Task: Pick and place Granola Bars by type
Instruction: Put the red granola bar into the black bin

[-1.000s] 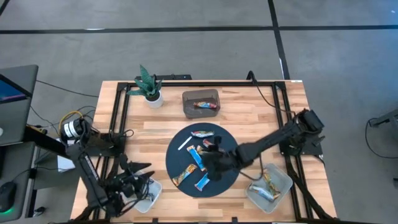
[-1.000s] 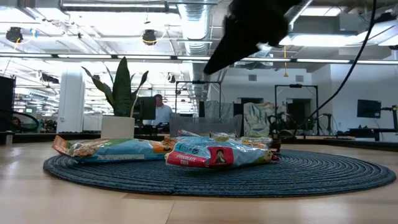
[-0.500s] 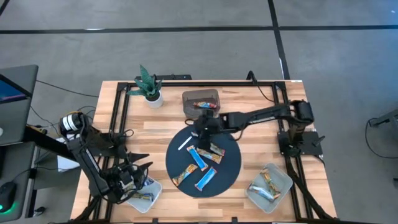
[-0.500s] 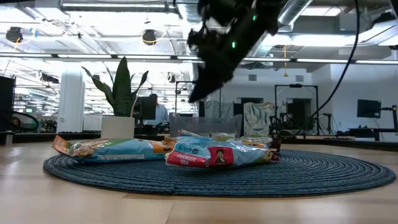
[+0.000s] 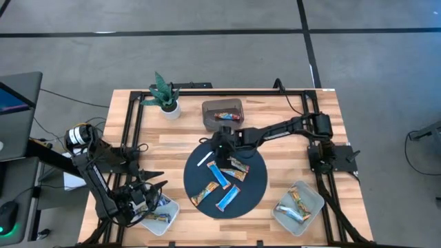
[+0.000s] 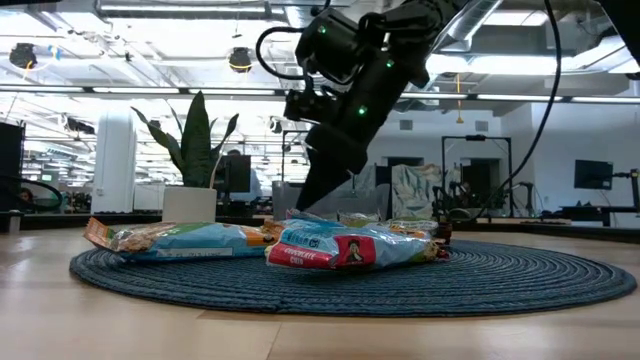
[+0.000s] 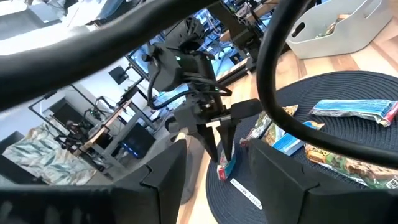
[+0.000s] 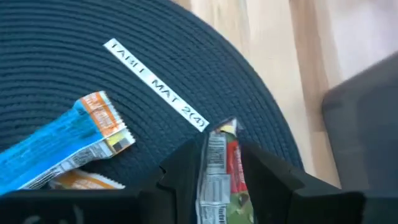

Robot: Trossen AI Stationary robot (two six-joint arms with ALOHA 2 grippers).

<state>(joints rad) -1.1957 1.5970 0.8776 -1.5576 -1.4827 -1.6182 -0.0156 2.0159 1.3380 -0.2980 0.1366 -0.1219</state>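
Several granola bars lie on the round dark mat (image 5: 256, 184), among them a blue one (image 5: 219, 173) and an orange one (image 5: 203, 197). My right gripper (image 5: 220, 144) is down at the mat's far part, open and slanting downward. A red-and-green bar (image 8: 219, 171) lies flat between its fingers; it also shows as the red bar (image 7: 225, 169) below the fingertips in the left wrist view. My left gripper (image 5: 149, 193) waits open with nothing between its fingers at the near left, by a white bin (image 5: 167, 219). My right gripper has one finger (image 8: 186, 163) along each long side of the red-and-green bar, coming from above and from the table's right. The bar's end (image 8: 224, 129) sticks out past the fingertips, and the bar lies on the mat. I cannot tell whether the fingers touch it.
A white label stick (image 5: 204, 160) lies on the mat's far left part, just beyond the bar. A grey bin (image 5: 222, 115) with a bar stands behind the mat, and a white bin (image 5: 298, 204) with bars at the near right. A potted plant (image 5: 165, 98) stands at the far left.
My right gripper has swung from over the mat's middle toward the table's far edge and a little left. It has come down onto the mat's far part, astride the red-and-green bar. Its finger gap looks unchanged.
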